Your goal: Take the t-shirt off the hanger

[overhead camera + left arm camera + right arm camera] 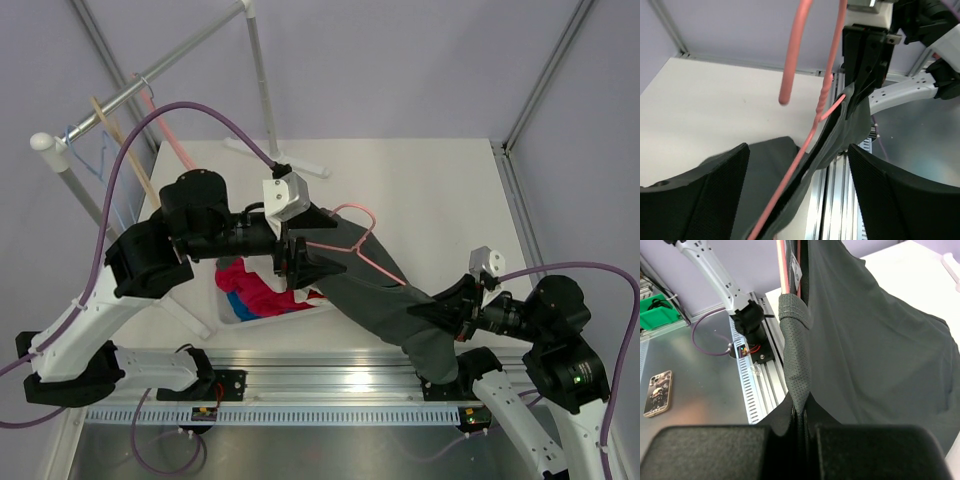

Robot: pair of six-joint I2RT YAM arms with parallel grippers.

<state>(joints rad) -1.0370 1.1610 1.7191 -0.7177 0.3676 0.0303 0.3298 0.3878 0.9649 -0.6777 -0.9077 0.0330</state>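
The dark grey t-shirt (385,300) hangs stretched between my two grippers above the table's front edge. The thin salmon-pink hanger (352,238) is still inside its upper end, with the hook sticking out toward the back. My left gripper (300,262) is open; in the left wrist view the hanger wire (805,150) and the shirt's edge (832,142) run between its wide-apart fingers (695,197). My right gripper (432,312) is shut on a fold of the t-shirt (880,340), pinched at its edge band (799,375). The hanger (782,265) shows at the top of the right wrist view.
A white bin (232,322) with red and blue clothes sits under the left gripper. A clothes rail (140,95) with other hangers stands at the back left. An aluminium rail (330,365) runs along the near edge. A phone (657,392) lies on the metal surface.
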